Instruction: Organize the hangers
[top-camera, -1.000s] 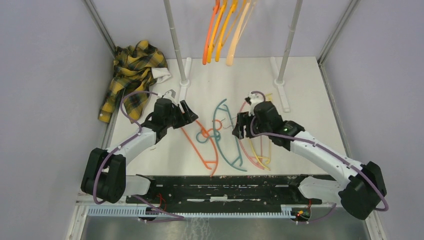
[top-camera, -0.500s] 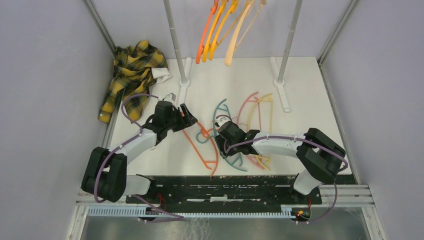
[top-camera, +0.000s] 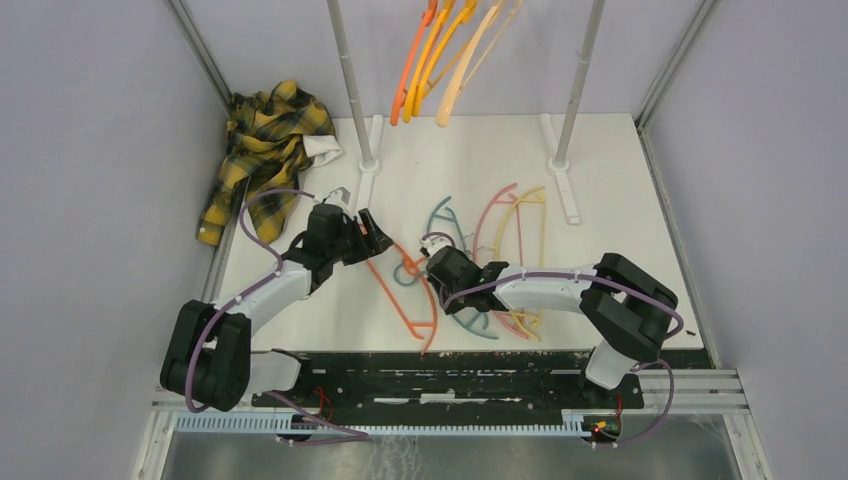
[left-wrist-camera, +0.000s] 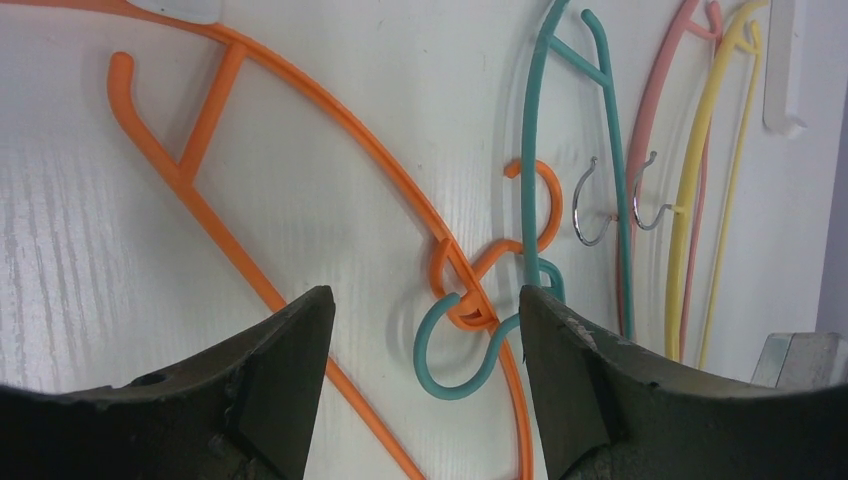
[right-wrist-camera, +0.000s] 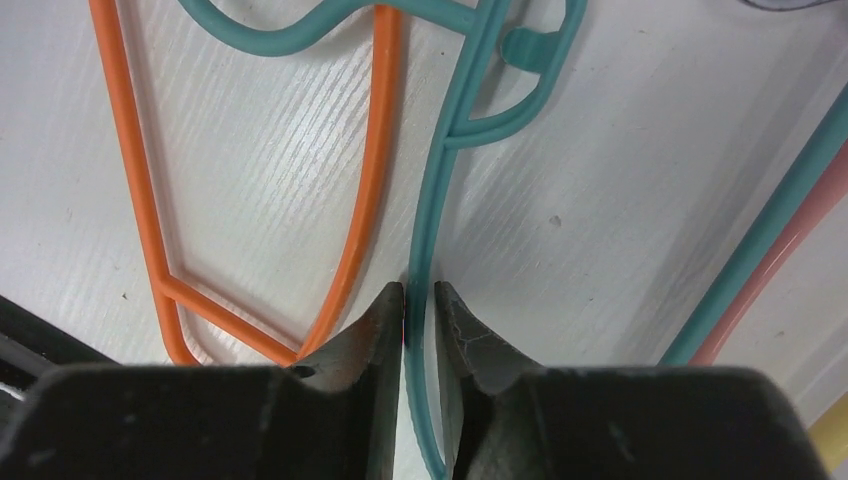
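Where right fingers (right-wrist-camera: 370, 330) pinch teal hanger (right-wrist-camera: 432, 220), bar partly hidden, hung hangers (top-camera: 441, 117) cropped.

The desk (top-camera: 610, 200) is white, with a fine pale grey wood grain; at ten o'clock the shirt (top-camera: 262, 140) has a plaid of yellow and black, with a white patch at its edge; at twelve o'clock the hanging hangers (top-camera: 413, 65) go from orange through yellow-orange to pale cream; the poles (top-camera: 352, 90) are grey. Near the centre is the orange hanger (left-wrist-camera: 300, 90); at three o'clock of it the teal hanger (right-wrist-camera: 430, 220), then the pink hanger (left-wrist-camera: 640, 150) and the yellow hanger (left-wrist-camera: 685, 200), both with silver hooks (left-wrist-camera: 590, 205). The left gripper (left-wrist-camera: 425, 300) and the right gripper (right-wrist-camera: 420, 290) are black; the arms (top-camera: 560, 285) are white and black; their cables (top-camera: 265, 195) are purple; the walls (top-camera: 90, 200) are pale lilac-grey.
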